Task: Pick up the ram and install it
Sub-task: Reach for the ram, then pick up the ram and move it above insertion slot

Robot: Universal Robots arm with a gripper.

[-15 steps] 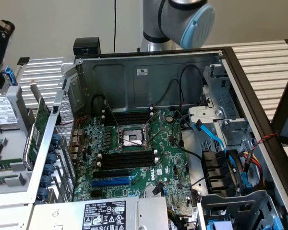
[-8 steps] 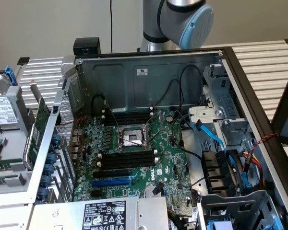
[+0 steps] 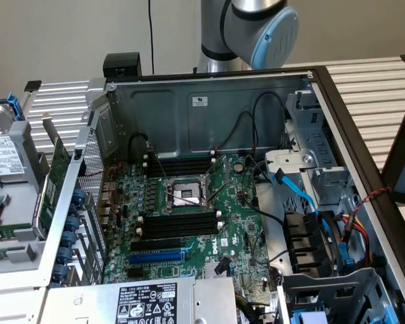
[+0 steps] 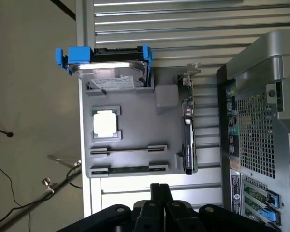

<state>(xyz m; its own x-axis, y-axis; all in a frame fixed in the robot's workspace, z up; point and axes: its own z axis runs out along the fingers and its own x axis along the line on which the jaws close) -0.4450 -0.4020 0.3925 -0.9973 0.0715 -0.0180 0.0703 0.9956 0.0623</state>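
One ram (image 4: 129,168) is seen in the tray (image 4: 135,126) slot nearest the closed, empty pincer (image 4: 160,193), its long axis laid crosswise ahead.

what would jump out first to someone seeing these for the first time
The opened computer case with its green motherboard dominates the exterior view's middle, the robot arm standing behind it. From the wrist view, a grey tray beside the case holds a blue-framed hard drive and the ram.
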